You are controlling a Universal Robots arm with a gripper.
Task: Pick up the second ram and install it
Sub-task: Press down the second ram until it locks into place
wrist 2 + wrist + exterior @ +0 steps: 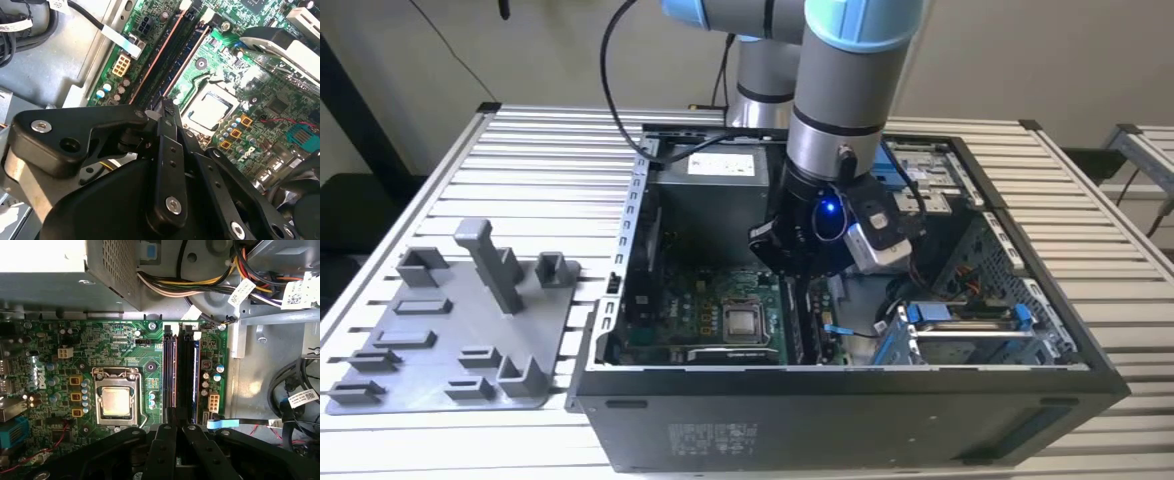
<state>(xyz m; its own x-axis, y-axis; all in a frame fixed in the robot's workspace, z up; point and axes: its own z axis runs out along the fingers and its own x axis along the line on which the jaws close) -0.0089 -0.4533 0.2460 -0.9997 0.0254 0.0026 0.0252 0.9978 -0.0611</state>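
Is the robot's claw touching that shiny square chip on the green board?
Apart. In the second wrist view, green board shows between the gripper and the chip.

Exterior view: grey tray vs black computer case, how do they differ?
The tray is pale grey, the computer case black. The tray is a flat plate with low blocks and one post; the case is a deep open box holding a green motherboard. The arm reaches into the case, not the tray. Both sit on the slatted table.
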